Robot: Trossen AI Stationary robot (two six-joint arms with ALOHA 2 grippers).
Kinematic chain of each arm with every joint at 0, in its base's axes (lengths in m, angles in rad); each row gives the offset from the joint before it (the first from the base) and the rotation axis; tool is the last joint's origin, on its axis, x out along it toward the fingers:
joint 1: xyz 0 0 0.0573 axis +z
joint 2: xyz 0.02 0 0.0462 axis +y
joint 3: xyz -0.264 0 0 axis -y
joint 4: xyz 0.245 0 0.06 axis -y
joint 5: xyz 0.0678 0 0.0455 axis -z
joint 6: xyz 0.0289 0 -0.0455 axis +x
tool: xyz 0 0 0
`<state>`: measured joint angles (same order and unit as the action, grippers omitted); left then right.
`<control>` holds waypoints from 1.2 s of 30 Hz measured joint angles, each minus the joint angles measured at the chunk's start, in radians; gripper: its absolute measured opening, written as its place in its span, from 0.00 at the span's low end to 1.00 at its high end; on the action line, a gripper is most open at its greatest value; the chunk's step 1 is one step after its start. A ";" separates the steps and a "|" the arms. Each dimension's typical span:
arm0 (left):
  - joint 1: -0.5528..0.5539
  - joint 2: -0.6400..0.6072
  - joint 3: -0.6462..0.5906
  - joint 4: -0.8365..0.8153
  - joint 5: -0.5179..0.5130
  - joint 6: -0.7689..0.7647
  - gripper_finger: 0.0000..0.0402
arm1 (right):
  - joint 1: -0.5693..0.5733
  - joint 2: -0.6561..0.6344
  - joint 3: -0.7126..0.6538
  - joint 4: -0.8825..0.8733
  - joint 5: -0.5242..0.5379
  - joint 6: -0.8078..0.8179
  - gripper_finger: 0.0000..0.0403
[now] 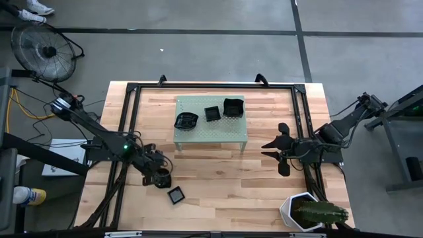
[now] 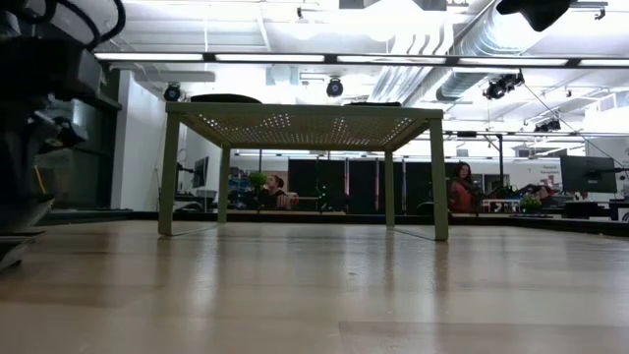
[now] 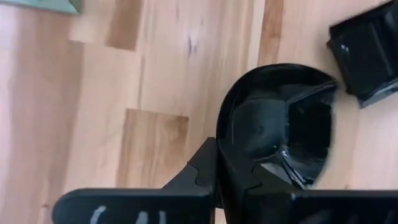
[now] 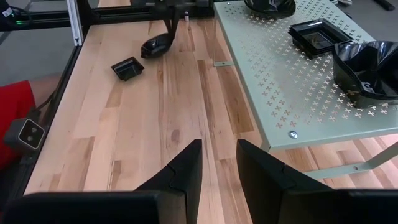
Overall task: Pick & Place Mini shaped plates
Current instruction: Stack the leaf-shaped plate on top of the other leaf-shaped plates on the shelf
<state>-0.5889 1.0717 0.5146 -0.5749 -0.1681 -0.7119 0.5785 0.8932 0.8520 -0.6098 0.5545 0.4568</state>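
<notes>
Over by the table's left edge, toward its front, the left gripper has its fingers clamped on a rounded black dish. A small square dish lies just beside it. Three more black dishes sit on the green perforated stand near the back edge. At the right edge, the right gripper hangs with fingers parted, holding nothing.
</notes>
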 joint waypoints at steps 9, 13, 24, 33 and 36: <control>0.000 -0.055 0.115 -0.131 -0.097 0.008 0.00 | 0.000 0.000 0.000 0.000 0.000 0.000 0.23; 0.000 -0.055 0.176 -0.199 -0.108 0.034 0.00 | 0.000 0.000 0.000 0.000 0.000 0.000 0.23; 0.000 -0.055 0.366 -0.302 -0.340 0.097 0.00 | 0.000 0.000 0.000 0.000 0.005 0.011 0.23; 0.000 -0.055 0.453 -0.245 -0.652 0.075 0.00 | 0.000 0.000 0.000 0.000 0.007 0.011 0.23; 0.000 -0.055 0.466 -0.236 -0.748 0.079 0.00 | 0.000 0.000 0.000 0.000 0.016 0.011 0.23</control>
<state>-0.5885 1.0164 0.9808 -0.8113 -0.9160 -0.6328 0.5781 0.8932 0.8520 -0.6098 0.5708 0.4682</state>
